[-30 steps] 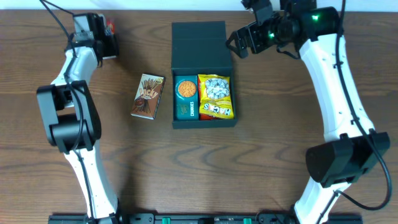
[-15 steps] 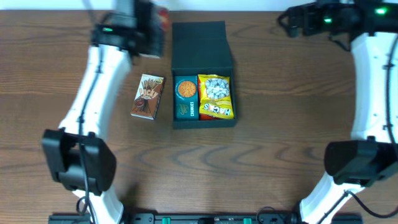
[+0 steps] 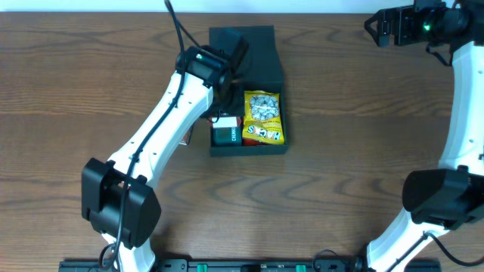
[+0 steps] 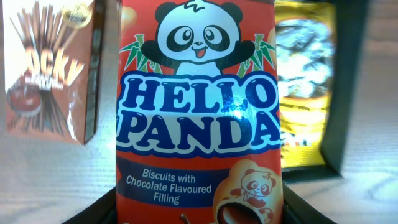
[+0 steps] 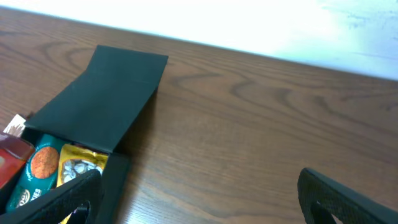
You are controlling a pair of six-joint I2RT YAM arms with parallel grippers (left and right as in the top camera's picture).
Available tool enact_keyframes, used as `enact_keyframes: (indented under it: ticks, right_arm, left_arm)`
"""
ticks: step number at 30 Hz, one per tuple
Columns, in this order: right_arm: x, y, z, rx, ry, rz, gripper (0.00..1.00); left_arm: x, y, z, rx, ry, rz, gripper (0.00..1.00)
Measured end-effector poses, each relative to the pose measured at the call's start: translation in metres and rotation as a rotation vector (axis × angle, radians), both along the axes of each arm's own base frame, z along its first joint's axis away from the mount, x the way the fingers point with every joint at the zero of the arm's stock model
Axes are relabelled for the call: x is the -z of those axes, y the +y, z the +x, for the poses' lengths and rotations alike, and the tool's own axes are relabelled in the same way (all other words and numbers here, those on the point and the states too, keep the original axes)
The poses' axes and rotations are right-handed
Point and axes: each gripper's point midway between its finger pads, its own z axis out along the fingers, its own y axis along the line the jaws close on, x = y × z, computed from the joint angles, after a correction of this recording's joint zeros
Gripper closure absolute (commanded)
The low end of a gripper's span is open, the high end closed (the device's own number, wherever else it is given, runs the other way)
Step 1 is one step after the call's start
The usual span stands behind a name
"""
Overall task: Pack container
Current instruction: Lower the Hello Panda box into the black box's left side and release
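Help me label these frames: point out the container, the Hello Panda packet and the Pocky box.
container [image 5: 106, 99]: right wrist view, on its open flap lid.
Hello Panda packet [image 4: 196, 112]: left wrist view, on the blue lettering across its front.
Pocky box [image 4: 50, 74]: left wrist view, on its front face.

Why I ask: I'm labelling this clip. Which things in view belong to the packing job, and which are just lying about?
Job: container, lid open; Hello Panda packet in the left gripper above it; yellow packet and teal cookie packet inside; Pocky box beside it, probably next.
Lying about: nothing loose visible; only the right gripper, open, far from it.
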Motion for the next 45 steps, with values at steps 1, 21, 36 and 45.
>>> enact_keyframes:
  ticks: [1, 21, 36, 45]
  right_arm:
    - [0.000, 0.000, 0.000, -0.003, -0.002, 0.000, 0.01]
    - [-0.002, 0.015, -0.007, -0.062, 0.013, 0.070, 0.01]
    - [0.000, 0.019, -0.011, -0.073, 0.030, 0.089, 0.01]
    - [0.001, 0.019, -0.012, -0.073, 0.038, 0.091, 0.01]
  left_arm:
    - [0.007, 0.002, -0.004, -0.024, 0.020, 0.008, 0.75]
    - [0.063, 0.008, -0.017, -0.066, 0.039, 0.064, 0.22]
    - [-0.003, -0.007, 0.012, 0.053, -0.159, -0.003, 0.94]
    - [0.065, -0.002, -0.014, 0.078, 0.009, 0.030, 0.94]
